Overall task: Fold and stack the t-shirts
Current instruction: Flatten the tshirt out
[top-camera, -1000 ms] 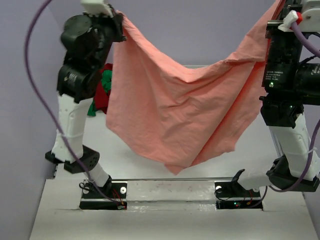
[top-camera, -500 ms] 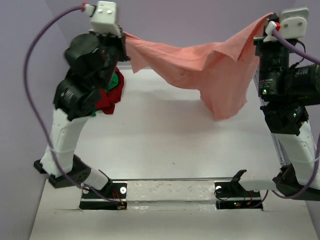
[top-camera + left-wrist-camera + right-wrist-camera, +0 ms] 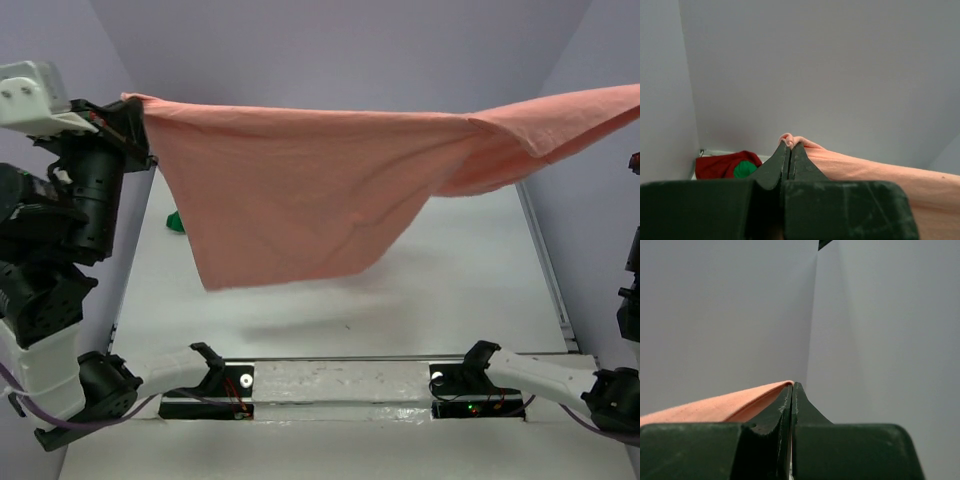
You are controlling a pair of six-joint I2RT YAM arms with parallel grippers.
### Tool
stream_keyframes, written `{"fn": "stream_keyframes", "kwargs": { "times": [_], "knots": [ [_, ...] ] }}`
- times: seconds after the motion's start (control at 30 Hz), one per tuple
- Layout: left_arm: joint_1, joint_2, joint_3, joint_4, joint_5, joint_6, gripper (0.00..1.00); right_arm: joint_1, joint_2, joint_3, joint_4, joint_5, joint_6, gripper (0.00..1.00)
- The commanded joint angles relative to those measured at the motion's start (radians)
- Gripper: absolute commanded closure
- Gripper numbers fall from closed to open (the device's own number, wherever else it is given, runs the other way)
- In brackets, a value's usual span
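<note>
Left hand [image 3: 790, 146] is clamped tight on one corner of the salmon-pink t-shirt [image 3: 300, 200], and the right hand [image 3: 791, 387] pinches its opposite edge, so the cloth hangs spread high above the bench [image 3: 450, 290]. The dark red t-shirt [image 3: 720, 166] and green t-shirt [image 3: 744, 170] lie bunched together at the far left.

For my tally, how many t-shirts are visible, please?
3: pink shirt stretched between left gripper and right gripper; dark red shirt and green shirt heaped left; others possibly hidden.

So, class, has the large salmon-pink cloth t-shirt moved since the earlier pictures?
Yes: the t-shirt has stretched wider, its hanging edge risen away from the metal base rail.
</note>
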Motion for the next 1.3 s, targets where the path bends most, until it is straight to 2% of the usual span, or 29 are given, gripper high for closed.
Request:
{"fn": "stream_keyframes", "kwargs": {
  "times": [0.0, 0.23, 0.3, 0.4, 0.6, 0.87, 0.97, 1.07, 1.1, 1.17, 1.2, 1.27],
  "knots": [
    [-0.003, 0.014, -0.062, -0.033, -0.032, -0.04, 1.0, 0.005, 0.005, -0.028, 0.009, 0.022, 0.033, 1.0],
    [-0.003, -0.021, -0.231, 0.016, 0.033, -0.115, 1.0, 0.016, 0.068, -0.066, -0.148, 0.051, 0.182, 1.0],
    [-0.004, -0.03, -0.246, 0.027, 0.039, -0.123, 1.0, 0.025, 0.082, -0.06, -0.241, 0.06, 0.248, 1.0],
    [-0.004, -0.036, -0.26, 0.031, 0.044, -0.123, 1.0, 0.039, 0.097, -0.063, -0.292, 0.095, 0.277, 1.0],
    [-0.006, -0.073, -0.315, 0.028, 0.036, -0.141, 1.0, 0.115, 0.116, -0.081, -0.249, 0.206, 0.197, 1.0],
    [-0.006, -0.076, -0.331, 0.025, 0.039, -0.141, 1.0, 0.157, 0.136, -0.092, -0.189, 0.247, 0.147, 1.0],
    [-0.006, -0.075, -0.312, 0.024, 0.048, -0.141, 1.0, 0.216, 0.145, -0.107, -0.032, 0.293, 0.017, 1.0],
    [-0.007, -0.078, -0.294, 0.013, 0.051, -0.143, 1.0, 0.348, 0.169, -0.124, 0.207, 0.347, -0.201, 1.0],
    [-0.007, -0.084, -0.288, 0.01, 0.053, -0.144, 1.0, 0.382, 0.182, -0.144, 0.412, 0.368, -0.385, 1.0],
    [-0.007, -0.096, -0.279, 0.013, 0.076, -0.144, 1.0, 0.462, 0.24, -0.155, 0.67, 0.378, -0.608, 1.0],
    [-0.007, -0.105, -0.277, 0.017, 0.085, -0.14, 1.0, 0.539, 0.264, -0.153, 0.899, 0.361, -0.816, 1.0],
    [-0.007, -0.107, -0.269, 0.022, 0.084, -0.136, 1.0, 0.615, 0.329, -0.126, 1.149, 0.313, -1.032, 1.0]
  ]
}}
